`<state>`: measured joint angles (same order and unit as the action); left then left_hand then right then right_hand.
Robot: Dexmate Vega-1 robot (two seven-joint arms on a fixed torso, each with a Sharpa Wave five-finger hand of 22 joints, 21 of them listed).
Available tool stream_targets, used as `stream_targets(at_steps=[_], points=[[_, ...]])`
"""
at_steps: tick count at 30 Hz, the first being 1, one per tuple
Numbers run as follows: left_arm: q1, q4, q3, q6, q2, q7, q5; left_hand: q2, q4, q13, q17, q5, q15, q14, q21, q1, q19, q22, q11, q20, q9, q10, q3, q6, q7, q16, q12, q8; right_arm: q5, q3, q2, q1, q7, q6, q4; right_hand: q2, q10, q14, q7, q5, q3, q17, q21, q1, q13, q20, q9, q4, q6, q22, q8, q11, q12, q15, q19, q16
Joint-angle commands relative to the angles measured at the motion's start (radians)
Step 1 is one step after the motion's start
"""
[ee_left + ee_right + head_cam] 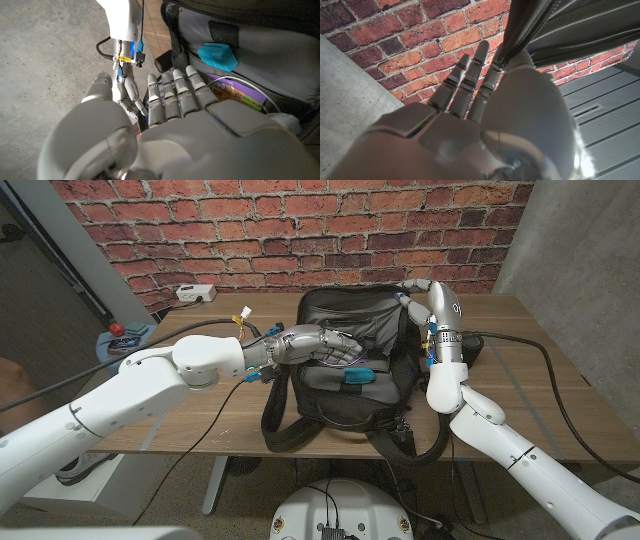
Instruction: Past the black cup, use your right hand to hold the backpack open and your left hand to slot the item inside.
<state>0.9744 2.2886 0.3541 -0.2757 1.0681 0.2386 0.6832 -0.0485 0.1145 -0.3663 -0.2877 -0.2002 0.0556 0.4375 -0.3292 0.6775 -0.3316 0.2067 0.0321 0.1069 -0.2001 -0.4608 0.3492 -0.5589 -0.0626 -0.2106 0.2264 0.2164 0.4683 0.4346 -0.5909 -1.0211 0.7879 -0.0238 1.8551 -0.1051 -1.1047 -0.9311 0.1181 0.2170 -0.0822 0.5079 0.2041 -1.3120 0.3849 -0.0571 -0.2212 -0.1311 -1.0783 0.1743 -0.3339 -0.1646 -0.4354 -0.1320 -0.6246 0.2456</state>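
Backpack open on surface. R hand pinching its rim at far-right edge. L hand over opening, fingers extended, holding nothing; colourful item inside, just beyond fingertips.

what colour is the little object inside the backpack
Turquoise object inside the black-and-grey backpack; clearest in the left wrist view.

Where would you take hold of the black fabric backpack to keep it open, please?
Grip the black fabric backpack by its upper zippered rim, coming from its right side, where the right robot hand holds it: the raised edge stands free, leaving the mouth open.
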Motion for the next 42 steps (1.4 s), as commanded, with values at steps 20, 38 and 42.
stream_targets(at_steps=[20,38,42], points=[[0.241,-0.011,-0.229,0.105,0.126,0.029,0.249,-0.012,0.005,0.007,-0.001,-0.011,0.006,-0.014,0.005,-0.006,0.011,0.003,0.017,0.005,0.0,0.008,0.01,0.005,-0.011,0.001,-0.008,-0.008,-0.05,-0.039,-0.049,-0.035,-0.116,-0.12,0.108,-0.018,0.045,0.043,-0.002,-0.012,0.005,0.0,0.001,0.028,0.005,-0.098,-0.008,0.012,0.045,0.003,0.016,0.013,0.019,-0.1,0.006,-0.021],[0.328,-0.034,-0.348,0.081,0.149,0.082,0.292,-0.021,0.003,0.013,0.0,-0.012,0.013,-0.019,0.007,-0.014,0.016,0.003,0.025,0.009,0.0,0.015,0.014,0.01,-0.019,0.0,-0.011,-0.012,-0.187,-0.119,-0.181,-0.092,-0.366,-0.207,0.27,-0.007,0.197,0.151,-0.021,-0.023,0.031,-0.026,-0.008,0.131,-0.013,-0.05,-0.013,0.046,0.176,0.003,0.073,0.058,0.092,-0.082,0.041,-0.06],[0.349,-0.041,-0.376,0.076,0.147,0.103,0.297,-0.022,0.003,0.015,0.0,-0.012,0.015,-0.025,0.007,-0.017,0.018,0.003,0.026,0.008,0.0,0.021,0.013,0.018,-0.019,0.002,-0.014,-0.015,-0.209,-0.128,-0.2,-0.092,-0.402,-0.226,0.291,-0.007,0.217,0.168,-0.023,-0.022,0.031,-0.026,-0.009,0.137,-0.013,-0.046,-0.013,0.046,0.195,0.003,0.082,0.061,0.101,-0.081,0.047,-0.059]])
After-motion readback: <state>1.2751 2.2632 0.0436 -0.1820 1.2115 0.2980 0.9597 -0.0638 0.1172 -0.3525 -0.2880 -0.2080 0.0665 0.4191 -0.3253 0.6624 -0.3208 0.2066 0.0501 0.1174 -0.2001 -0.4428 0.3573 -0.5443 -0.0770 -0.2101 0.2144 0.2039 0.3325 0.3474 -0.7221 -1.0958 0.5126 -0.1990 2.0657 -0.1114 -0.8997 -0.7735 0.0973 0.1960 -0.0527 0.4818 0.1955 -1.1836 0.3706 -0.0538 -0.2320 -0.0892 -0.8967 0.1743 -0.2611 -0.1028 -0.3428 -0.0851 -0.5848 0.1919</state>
